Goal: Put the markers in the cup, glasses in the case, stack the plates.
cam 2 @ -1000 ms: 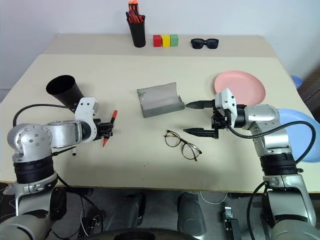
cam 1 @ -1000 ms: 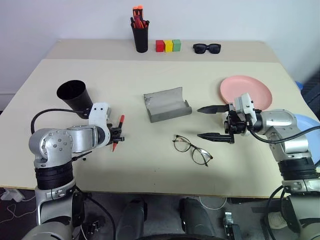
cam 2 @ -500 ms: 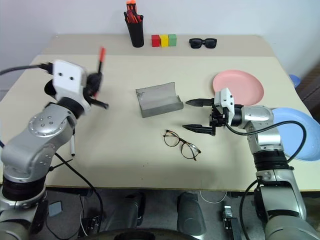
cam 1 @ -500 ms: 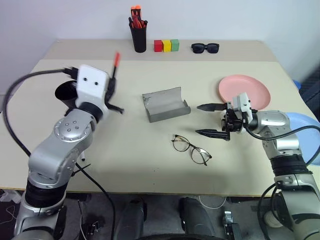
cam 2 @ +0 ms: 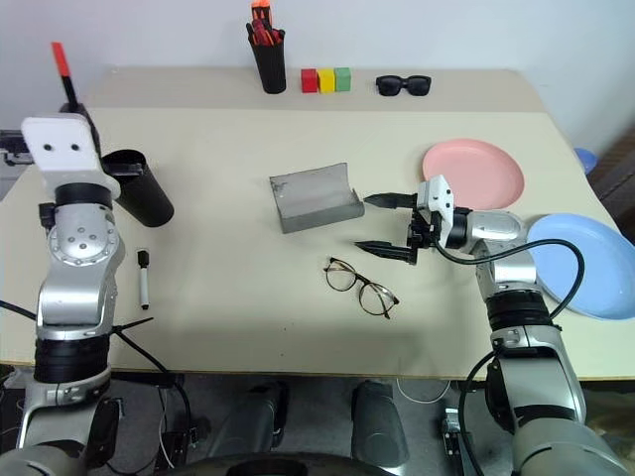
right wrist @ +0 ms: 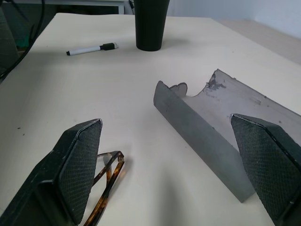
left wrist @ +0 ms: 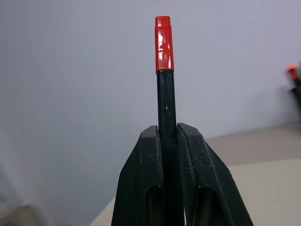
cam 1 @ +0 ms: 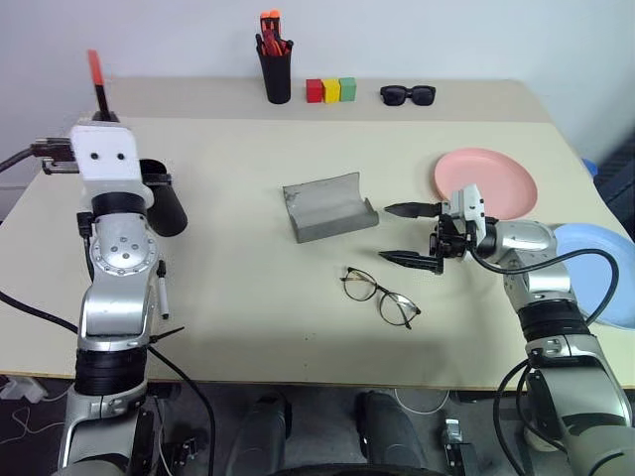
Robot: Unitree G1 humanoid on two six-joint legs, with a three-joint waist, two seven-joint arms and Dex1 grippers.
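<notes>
Red-tipped marker clamped in left gripper.

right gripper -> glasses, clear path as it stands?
Probably yes. The right gripper stands open just above and beside the glasses, which lie flat on bare table. The case sits off to the side, out of the way.

Head cameras overlook the table; wrist cameras sit close.

Left arm raised, fingers clamped, right fingers spread
</notes>
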